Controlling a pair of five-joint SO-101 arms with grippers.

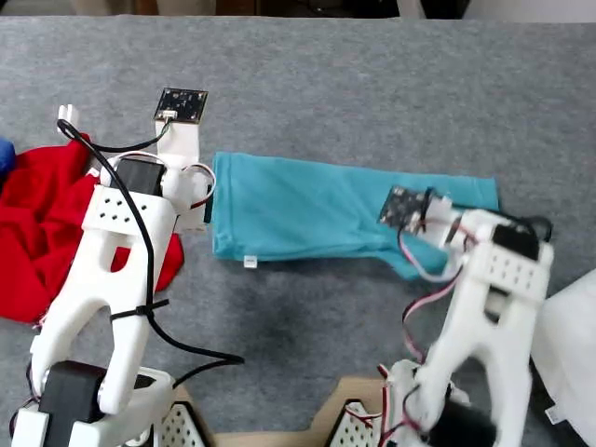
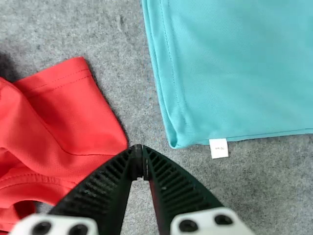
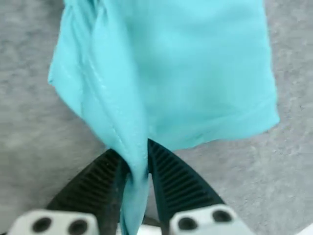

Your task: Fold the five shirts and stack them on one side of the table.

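Observation:
A teal shirt point(image 1: 317, 205) lies folded lengthwise across the middle of the grey table. My right gripper point(image 3: 138, 161) is shut on a bunched fold of the teal shirt point(image 3: 166, 73) at its right end; in the high view that arm point(image 1: 419, 219) sits over the shirt's near right corner. My left gripper point(image 2: 139, 164) is shut with nothing in it, hovering over bare table between the teal shirt's point(image 2: 234, 68) tagged near left corner and a red shirt point(image 2: 54, 127). The red shirt point(image 1: 42, 223) lies crumpled at the table's left side, partly under the left arm point(image 1: 182, 200).
A white garment point(image 1: 570, 345) lies at the right edge near the front. A bit of blue cloth point(image 1: 5, 154) peeks in at the far left edge. The grey table point(image 1: 372, 84) is bare behind the teal shirt. Both arm bases stand at the front edge.

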